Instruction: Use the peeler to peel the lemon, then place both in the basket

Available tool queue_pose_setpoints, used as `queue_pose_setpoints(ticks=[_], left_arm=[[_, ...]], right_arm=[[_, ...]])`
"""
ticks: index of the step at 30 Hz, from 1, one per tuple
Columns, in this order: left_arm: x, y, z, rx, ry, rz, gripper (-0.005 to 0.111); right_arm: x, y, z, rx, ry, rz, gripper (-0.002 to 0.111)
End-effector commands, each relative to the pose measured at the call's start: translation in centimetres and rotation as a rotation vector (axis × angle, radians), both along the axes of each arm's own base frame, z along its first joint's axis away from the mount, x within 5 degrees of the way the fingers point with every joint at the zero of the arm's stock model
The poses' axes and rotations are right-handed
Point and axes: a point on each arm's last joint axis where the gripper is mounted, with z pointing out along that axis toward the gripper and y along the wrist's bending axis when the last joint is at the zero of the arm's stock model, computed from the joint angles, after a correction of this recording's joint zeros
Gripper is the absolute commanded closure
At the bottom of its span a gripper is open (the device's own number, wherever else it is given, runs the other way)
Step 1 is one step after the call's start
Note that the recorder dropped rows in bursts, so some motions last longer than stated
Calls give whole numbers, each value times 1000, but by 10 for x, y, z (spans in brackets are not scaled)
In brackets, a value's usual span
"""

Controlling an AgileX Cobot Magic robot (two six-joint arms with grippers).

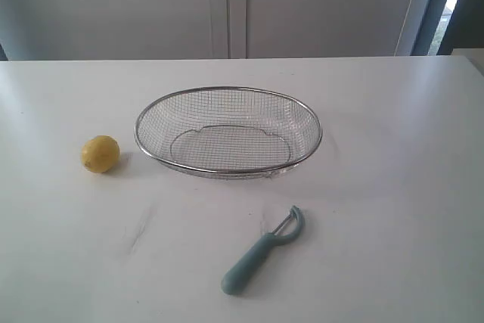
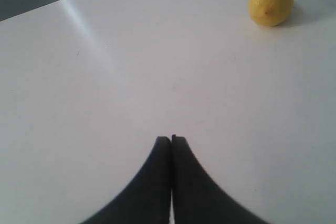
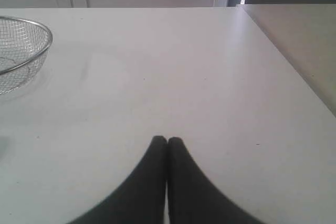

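Note:
A small yellow lemon (image 1: 100,154) rests on the white table left of the wire mesh basket (image 1: 227,89), which is empty. The teal peeler (image 1: 261,251) lies flat in front of the basket, head toward it. Neither arm appears in the exterior view. In the left wrist view my left gripper (image 2: 170,139) is shut and empty above bare table, with the lemon (image 2: 270,2) well ahead and to one side. My right gripper (image 3: 167,140) is shut and empty too, with the basket's rim (image 3: 44,30) at the frame edge. No wrist view shows the peeler.
The white table (image 1: 393,187) ends at a far edge against grey cabinet doors (image 1: 227,5). The right wrist view shows the table's side edge (image 3: 283,59) and a lower surface beyond it.

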Motion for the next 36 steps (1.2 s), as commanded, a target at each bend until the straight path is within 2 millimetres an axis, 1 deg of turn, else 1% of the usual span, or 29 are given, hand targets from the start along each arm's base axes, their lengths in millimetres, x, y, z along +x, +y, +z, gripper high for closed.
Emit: queue_pose_setpoints(ticks=[1, 20, 26, 33, 36], left_arm=[[0, 0, -1, 1, 1, -3, 107], [0, 0, -1, 1, 1, -3, 107], [0, 0, -1, 1, 1, -3, 107], [0, 0, -1, 1, 1, -3, 107], [0, 0, -1, 1, 1, -3, 107]], right_arm=[[0, 0, 0, -3, -14, -3, 108], [1, 0, 1, -4, -33, -2, 108], [2, 0, 10, -8, -125, 1, 108], [3, 1, 26, -15, -300, 9, 108], [3, 1, 28, -17, -330, 10, 108]])
